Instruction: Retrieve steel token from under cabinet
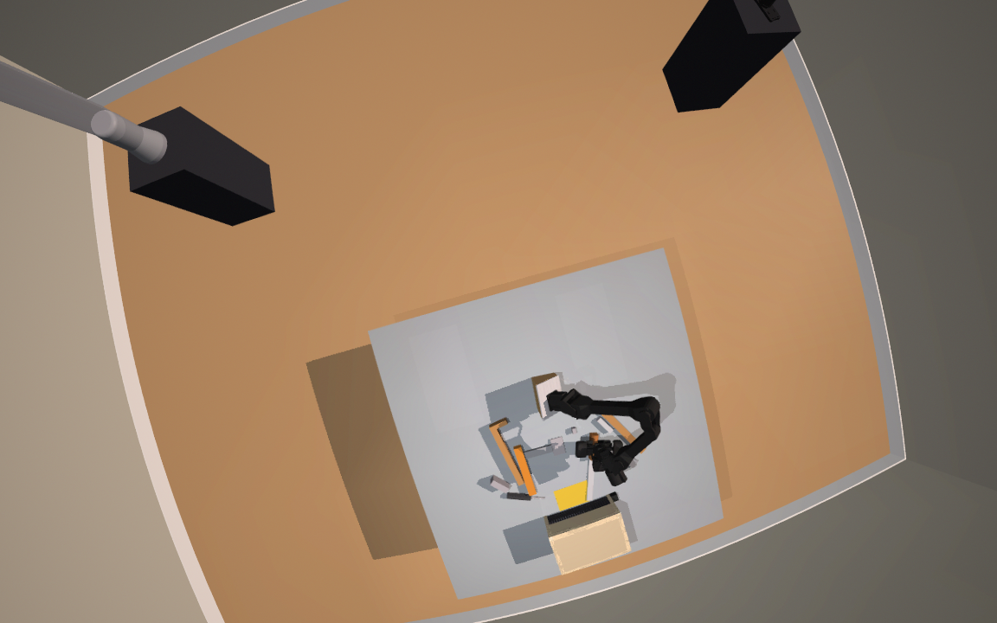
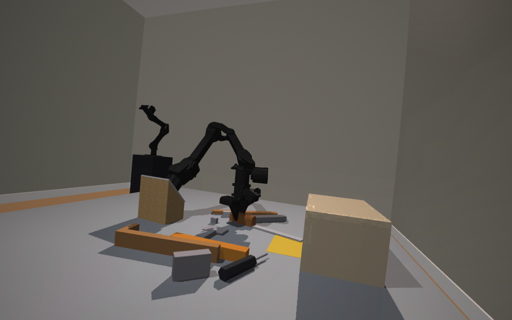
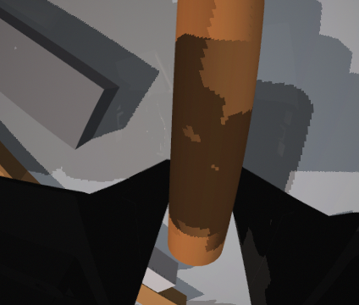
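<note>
My gripper (image 2: 238, 218) (image 3: 202, 170) is shut on the orange cylindrical handle (image 1: 594, 437) (image 2: 250, 220) (image 3: 213, 127) of a tool, low over the table. A thin pale strip (image 1: 588, 478) (image 2: 278, 232), seemingly the tool's shaft, runs from the handle along the right side of the yellow marked area (image 1: 570, 494) (image 2: 286, 246) toward the cabinet (image 1: 591, 542) (image 2: 343, 246). The strip's far end is hidden behind the cabinet in the exterior view. The dark vent slots (image 1: 581, 510) face the yellow area. I cannot see the steel token in any view.
A black-handled screwdriver (image 1: 518, 496) (image 2: 237, 268), a grey block (image 1: 498, 482) (image 2: 191, 266) and orange bars (image 1: 525, 470) (image 2: 162, 243) lie left of the yellow area in the top view. A grey bar (image 2: 271, 218) (image 3: 40, 72) lies near my gripper. The wooden base block (image 2: 152, 198) stands farther back.
</note>
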### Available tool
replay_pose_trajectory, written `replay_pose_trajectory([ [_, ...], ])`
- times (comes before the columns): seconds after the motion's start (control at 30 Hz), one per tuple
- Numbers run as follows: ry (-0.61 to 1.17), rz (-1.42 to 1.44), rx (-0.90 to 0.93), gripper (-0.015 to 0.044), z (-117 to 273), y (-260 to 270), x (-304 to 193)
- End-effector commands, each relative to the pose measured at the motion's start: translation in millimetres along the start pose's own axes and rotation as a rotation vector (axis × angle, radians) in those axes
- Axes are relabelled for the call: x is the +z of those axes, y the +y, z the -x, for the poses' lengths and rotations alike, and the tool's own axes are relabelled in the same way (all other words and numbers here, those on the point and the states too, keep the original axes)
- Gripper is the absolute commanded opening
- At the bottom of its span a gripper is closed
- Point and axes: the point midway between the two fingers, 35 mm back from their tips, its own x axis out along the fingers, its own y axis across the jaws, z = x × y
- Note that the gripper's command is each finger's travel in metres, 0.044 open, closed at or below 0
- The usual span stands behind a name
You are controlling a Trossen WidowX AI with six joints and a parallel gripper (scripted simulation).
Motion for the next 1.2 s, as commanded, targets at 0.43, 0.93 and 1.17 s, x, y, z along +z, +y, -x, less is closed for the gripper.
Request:
replay_pose_trajectory([
  [0.43, 0.001, -0.005, 0.0, 0.0, 0.1, 1.8, -12.5],
  [0.93, 0.002, -0.12, -0.001, 0.0, 1.1, 1.8, -12.5],
  [1.17, 0.003, -0.178, -0.001, 0.0, 1.8, 1.7, -12.5],
])
